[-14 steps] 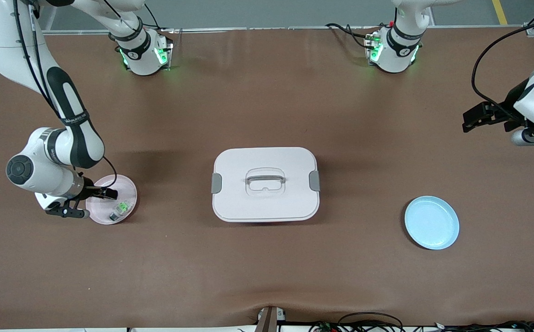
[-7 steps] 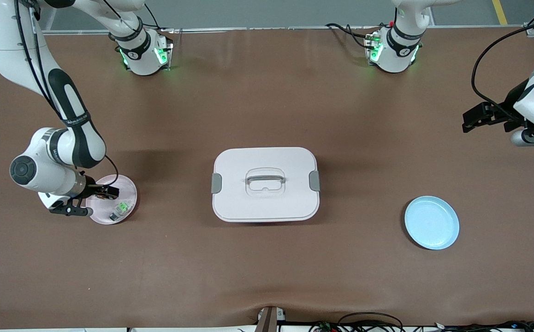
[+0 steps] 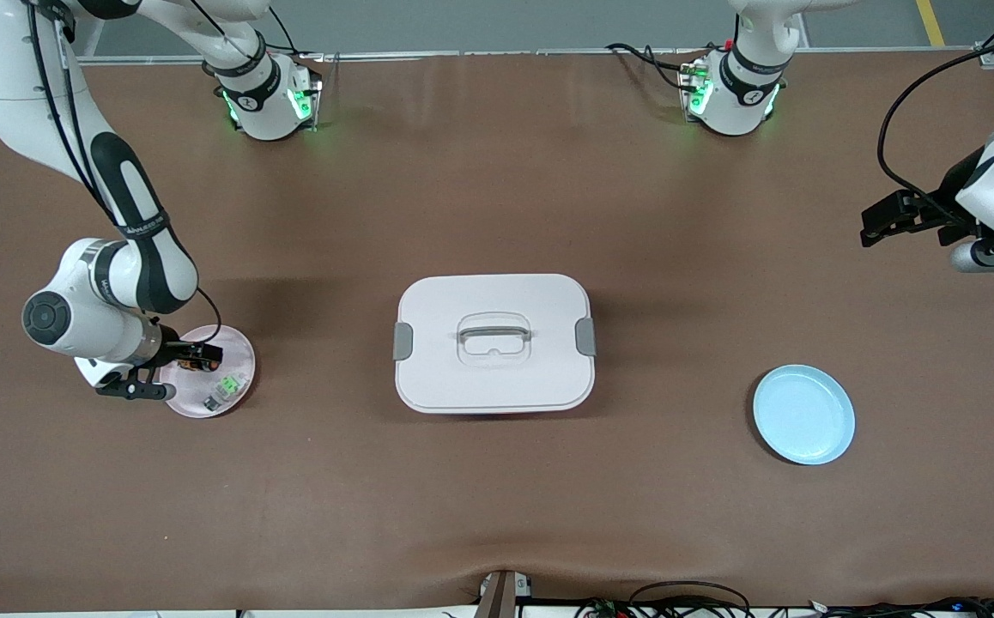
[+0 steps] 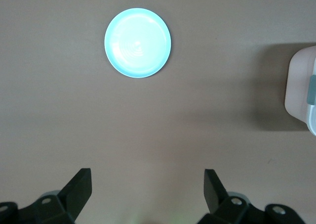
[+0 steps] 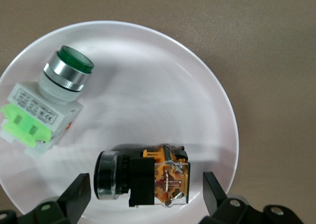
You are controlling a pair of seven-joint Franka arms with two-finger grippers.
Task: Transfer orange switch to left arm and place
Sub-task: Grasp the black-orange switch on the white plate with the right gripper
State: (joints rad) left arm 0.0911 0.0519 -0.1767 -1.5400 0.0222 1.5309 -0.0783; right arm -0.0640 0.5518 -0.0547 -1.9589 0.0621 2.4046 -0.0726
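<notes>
Orange switch lies sideways on pink plate between open right end effector fingers — off-centre closing could roll it into green switch; left end effector open, waiting over bench

The white, black-jointed right arm is reaching down at its own end of the table, its black two-finger right gripper hanging low with fingers spread wide. The matching white left arm is waiting raised at its end, its black left gripper likewise spread open.
</notes>
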